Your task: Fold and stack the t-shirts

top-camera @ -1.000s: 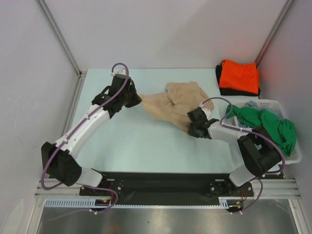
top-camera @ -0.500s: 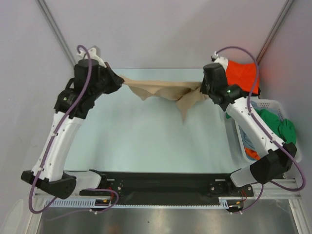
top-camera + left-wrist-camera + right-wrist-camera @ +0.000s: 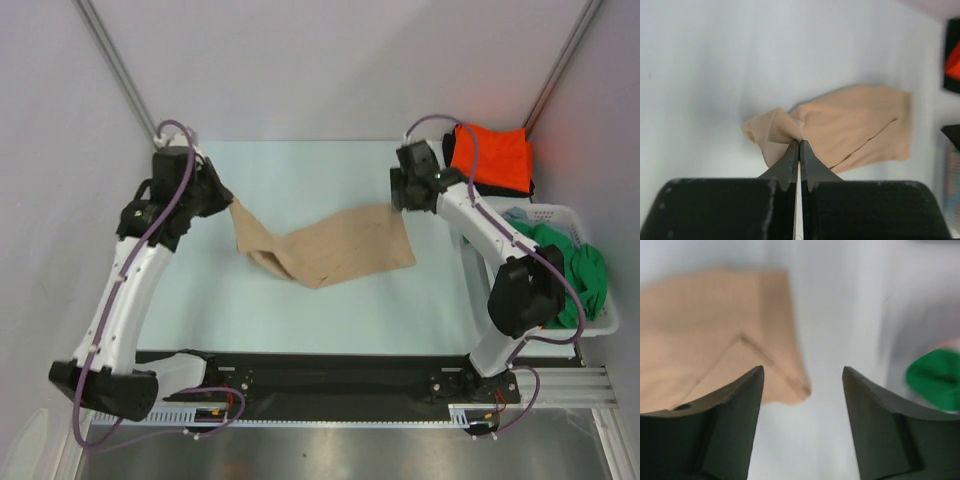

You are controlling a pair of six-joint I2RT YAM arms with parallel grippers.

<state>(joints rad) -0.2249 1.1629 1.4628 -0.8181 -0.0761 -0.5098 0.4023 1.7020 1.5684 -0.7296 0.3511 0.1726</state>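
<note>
Top view: tan t-shirt (image 3: 340,250) lies mid-way on table (image 3: 300,170), rumpled at left end; left gripper (image 3: 232,205) pinches left corner, right gripper (image 3: 402,202) hovers over right corner.
Step judged: spread flat for folding. Draw left corner gently leftward to clear rumple, lower to surface, then release.
Half second back, shirt hung stretched between both grippers at far edge; now dropped, right side let go.

Left wrist: fingers clamped tight on tan fold.

Right wrist: fingers wide, nothing between; tan edge below, green t-shirt (image 3: 935,375) at right.
</note>
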